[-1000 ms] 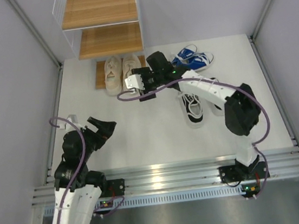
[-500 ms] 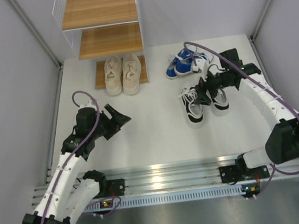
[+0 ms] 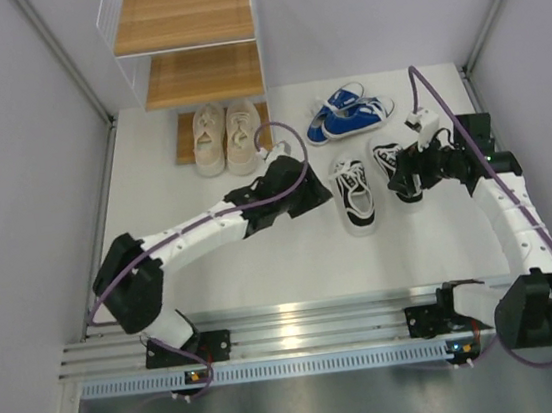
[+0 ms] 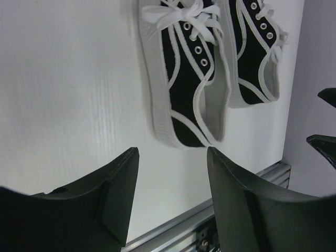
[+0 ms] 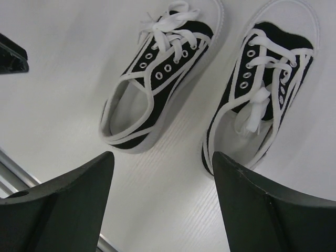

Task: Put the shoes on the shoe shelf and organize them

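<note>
Beige pair (image 3: pixel 226 137): shoe shelf (image 3: pixel 201 75), bottom board | black-and-white pair (image 3: pixel 354 195), blue pair (image 3: pixel 350 115): table (image 3: pixel 263 263)

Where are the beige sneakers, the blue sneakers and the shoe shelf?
beige sneakers (image 3: pixel 211 142), overhead view, middle of the shoe farther from the blue pair.
blue sneakers (image 3: pixel 368 112), overhead view, upper of the shoe farther from the beige pair.
shoe shelf (image 3: pixel 182 16), overhead view, bare top board.

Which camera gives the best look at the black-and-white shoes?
The right wrist view: both black-and-white shoes lie close up and almost whole, laces clear. The left wrist view crops their toes at its top edge. The top view shows them small, one partly hidden by the right gripper.
</note>
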